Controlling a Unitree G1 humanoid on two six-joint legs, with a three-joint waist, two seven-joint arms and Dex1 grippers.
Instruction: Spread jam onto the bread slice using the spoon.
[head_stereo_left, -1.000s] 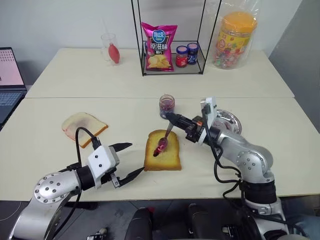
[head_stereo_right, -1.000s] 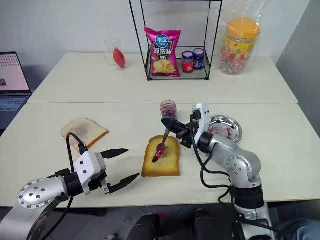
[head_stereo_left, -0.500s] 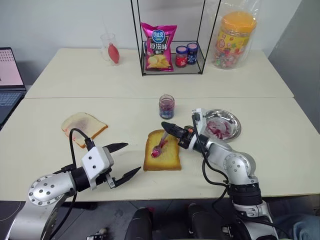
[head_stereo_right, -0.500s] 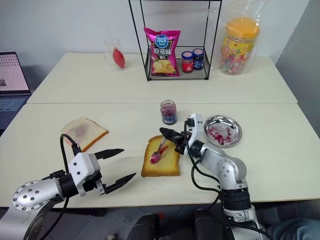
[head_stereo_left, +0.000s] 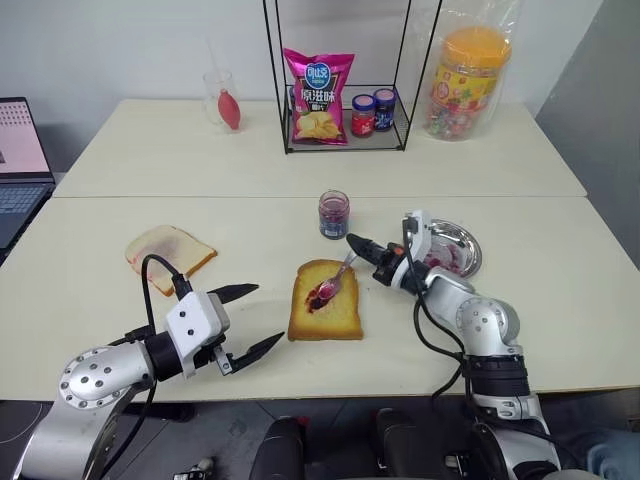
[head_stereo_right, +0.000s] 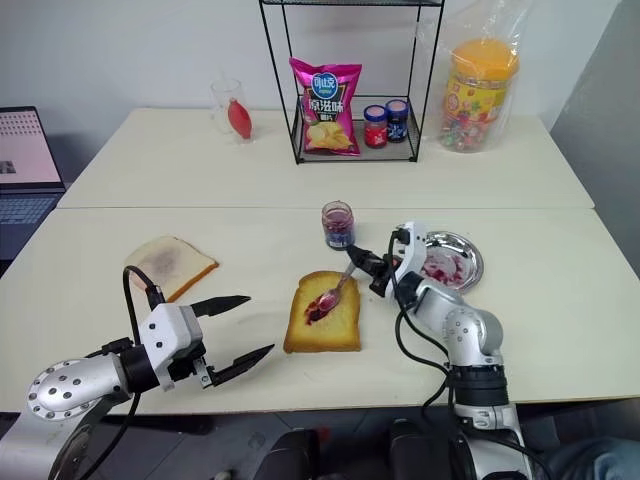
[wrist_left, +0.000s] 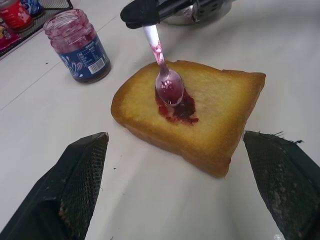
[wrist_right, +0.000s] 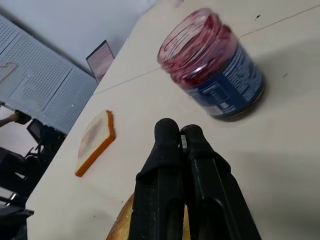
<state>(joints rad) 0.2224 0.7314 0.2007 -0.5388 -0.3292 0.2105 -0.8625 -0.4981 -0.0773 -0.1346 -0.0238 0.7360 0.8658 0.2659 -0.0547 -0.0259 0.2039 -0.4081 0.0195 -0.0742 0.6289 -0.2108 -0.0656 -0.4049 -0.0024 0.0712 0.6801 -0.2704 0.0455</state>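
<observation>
Left gripper (head_stereo_left: 248, 319) hovers with jaws wide apart, just left of bread slice (head_stereo_left: 326, 313). Spoon (wrist_left: 166, 80) bowl rests in jam (wrist_left: 182, 109) near the slice's middle; right gripper (head_stereo_left: 353, 241) reaches in from the right, clamped on its handle. Blue jar label (wrist_left: 89, 56) shows in the wrist views, print unreadable.

cream table (head_stereo_left: 120, 270) bearing bread slice (head_stereo_left: 325, 312), jam jar (head_stereo_left: 334, 214), steel dish (head_stereo_left: 455, 246)

Laptop (head_stereo_left: 20, 150) cut off at edge
</observation>
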